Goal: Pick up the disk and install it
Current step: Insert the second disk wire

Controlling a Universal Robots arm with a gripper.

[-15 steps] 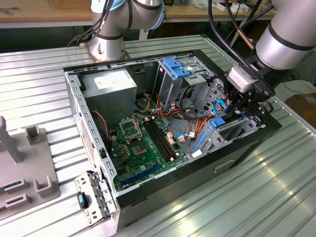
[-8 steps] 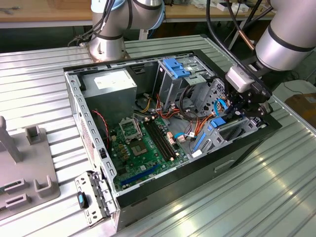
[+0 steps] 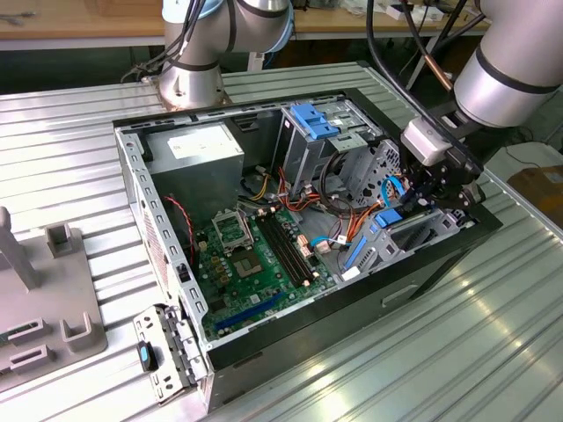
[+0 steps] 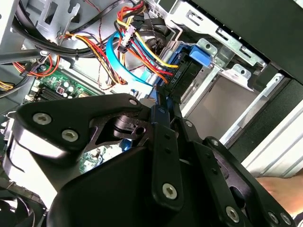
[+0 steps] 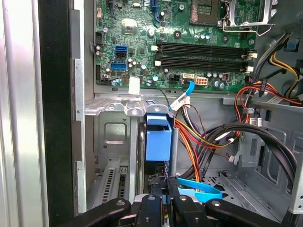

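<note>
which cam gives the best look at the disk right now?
First wrist view: the disk stands on edge in its bay, blue rail end facing the camera. The second wrist view catches its blue rail past the gripper. The exterior view shows it small beside the gripper.

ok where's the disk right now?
The disk stands on edge in the drive bay at the case's end on the exterior view's right, at the end effector, cables alongside in the first wrist view.
</note>
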